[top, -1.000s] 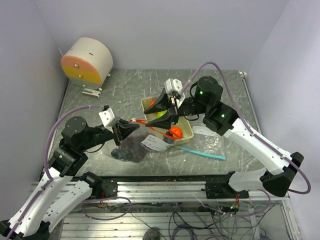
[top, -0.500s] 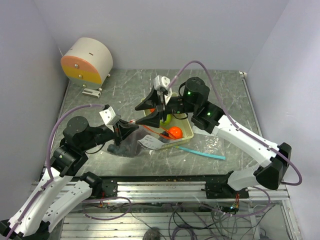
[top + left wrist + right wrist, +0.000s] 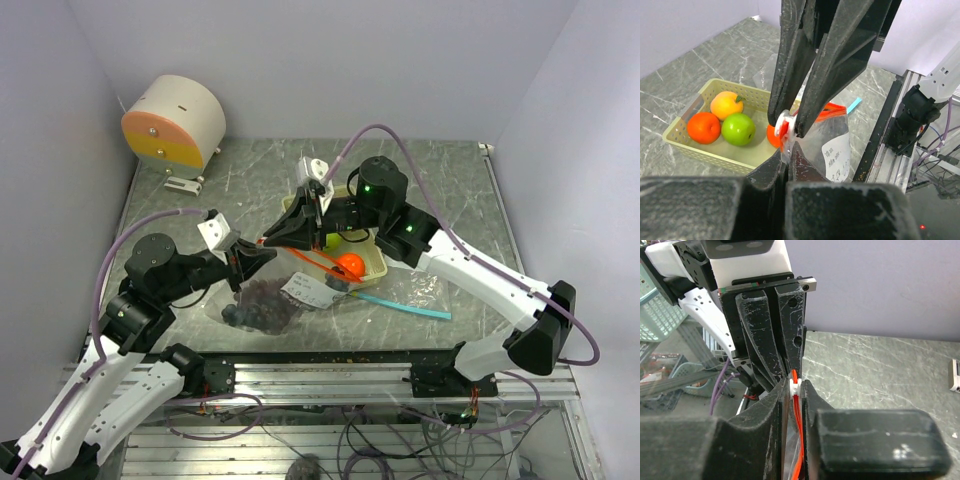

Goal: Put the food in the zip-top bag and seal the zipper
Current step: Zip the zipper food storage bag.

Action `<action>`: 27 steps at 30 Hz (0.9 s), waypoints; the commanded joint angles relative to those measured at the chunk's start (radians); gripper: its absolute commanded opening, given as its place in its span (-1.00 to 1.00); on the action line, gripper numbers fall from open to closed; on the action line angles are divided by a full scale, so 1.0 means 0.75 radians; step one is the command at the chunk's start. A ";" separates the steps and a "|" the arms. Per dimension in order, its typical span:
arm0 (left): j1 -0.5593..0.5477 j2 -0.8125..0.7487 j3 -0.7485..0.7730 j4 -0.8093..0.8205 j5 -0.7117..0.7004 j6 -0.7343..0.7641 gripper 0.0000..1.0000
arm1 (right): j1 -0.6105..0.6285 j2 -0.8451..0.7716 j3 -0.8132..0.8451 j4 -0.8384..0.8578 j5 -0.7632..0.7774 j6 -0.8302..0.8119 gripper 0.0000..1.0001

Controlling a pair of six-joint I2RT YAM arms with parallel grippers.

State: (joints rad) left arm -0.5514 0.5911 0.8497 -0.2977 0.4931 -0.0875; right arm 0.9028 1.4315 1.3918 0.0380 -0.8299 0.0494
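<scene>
Left wrist | zipper [image 3: 834,108] pinched in left pincer [image 3: 788,156] and right pincer [image 3: 791,125]

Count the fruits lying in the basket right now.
4 in the basket: a yellow-orange fruit at the back, a red-orange fruit and a green apple in front of it, an orange half hidden behind the right gripper. That gripper may hide more.

Pale lilac walls [image 3: 320,60] on three sides. Grey marbled, scratched tabletop [image 3: 240,180]. Cream drum-shaped object with orange-and-yellow face [image 3: 175,122] at far left corner. Aluminium rail [image 3: 330,375] along near edge.
</scene>
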 commanded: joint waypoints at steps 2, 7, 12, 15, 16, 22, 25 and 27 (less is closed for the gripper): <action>0.003 -0.029 0.032 0.091 -0.008 -0.019 -0.86 | 0.002 0.009 0.036 -0.010 0.012 -0.004 -0.68; 0.003 -0.029 0.035 0.089 -0.009 -0.019 -0.86 | 0.002 0.012 0.044 -0.013 0.010 -0.004 -0.55; 0.003 -0.034 0.031 0.091 -0.017 -0.020 -0.86 | 0.003 0.027 0.055 -0.037 -0.004 -0.008 -0.63; 0.003 -0.039 0.028 0.094 -0.021 -0.024 -0.86 | 0.002 0.035 0.067 -0.058 -0.009 -0.014 -1.00; 0.004 -0.041 0.030 0.094 -0.026 -0.024 -0.86 | 0.005 0.037 0.071 -0.072 -0.007 -0.017 -1.00; 0.003 -0.058 0.059 0.047 -0.066 -0.003 -0.86 | 0.000 0.026 0.071 -0.153 0.069 -0.056 -1.00; 0.004 -0.076 0.087 0.009 -0.091 0.015 -0.86 | -0.005 0.015 0.062 -0.204 0.102 -0.083 -1.00; 0.003 -0.087 0.104 -0.014 -0.113 0.025 -0.86 | -0.010 0.012 0.054 -0.231 0.114 -0.101 -1.00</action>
State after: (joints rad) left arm -0.5514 0.5644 0.8505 -0.3462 0.4545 -0.0860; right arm 0.9066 1.4536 1.4254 -0.0597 -0.7952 0.0174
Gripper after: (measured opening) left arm 0.075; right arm 0.045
